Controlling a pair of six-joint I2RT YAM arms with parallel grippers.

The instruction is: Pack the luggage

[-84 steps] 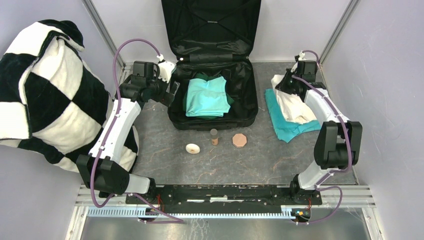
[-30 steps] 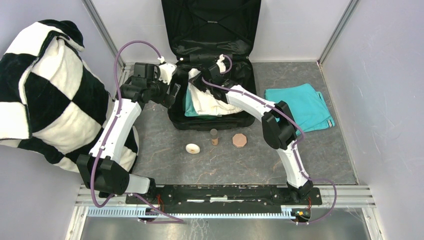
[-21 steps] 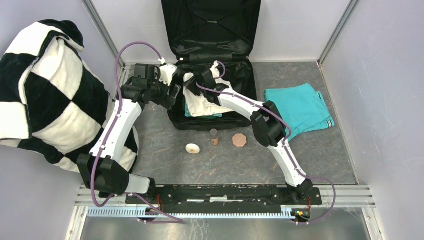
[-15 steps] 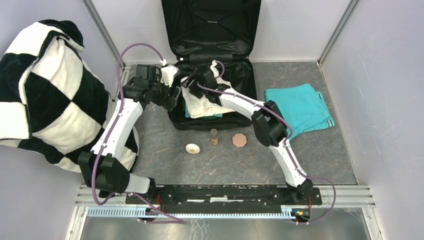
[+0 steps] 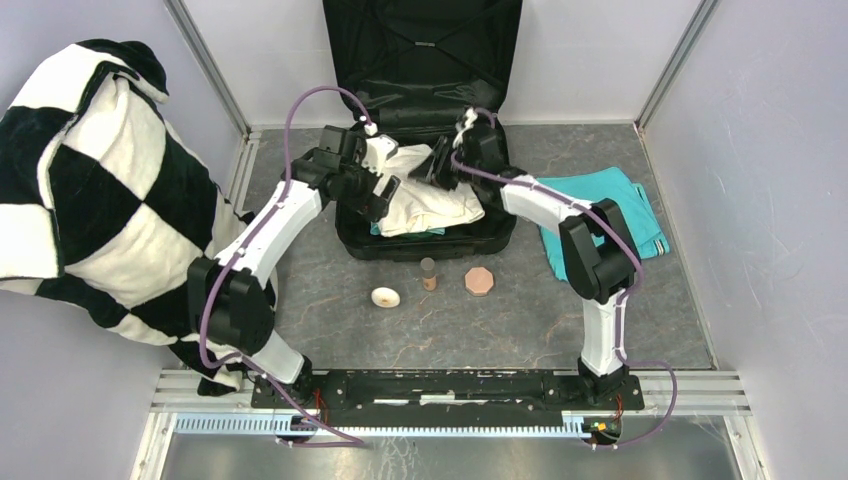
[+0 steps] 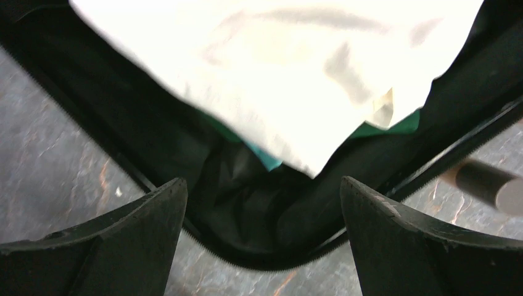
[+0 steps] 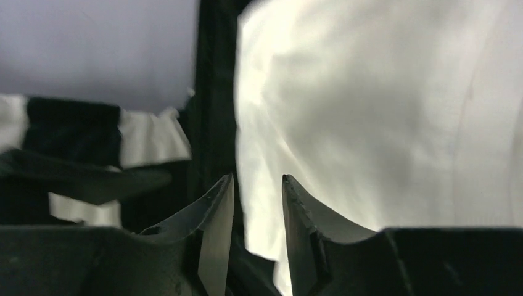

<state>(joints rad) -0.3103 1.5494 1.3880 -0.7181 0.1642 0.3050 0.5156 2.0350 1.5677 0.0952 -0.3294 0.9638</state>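
The luggage, a black suitcase, lies open at the table's back centre with its lid leaning on the back wall. A white garment lies inside it on top of a teal garment. My left gripper is wide open and empty above the suitcase's front left corner. In the left wrist view the white garment and a teal edge lie beyond the jaws. My right gripper hovers over the white garment's back part, jaws a little apart, with nothing between them.
A second teal garment lies on the table right of the suitcase. A white disc, a brown cylinder and an octagonal wooden piece stand in front of it. A black-and-white checkered blanket fills the left side.
My right gripper carried the white garment from the right pile into the suitcase, let it go and drew back to the right. My left gripper moved right, over the suitcase.
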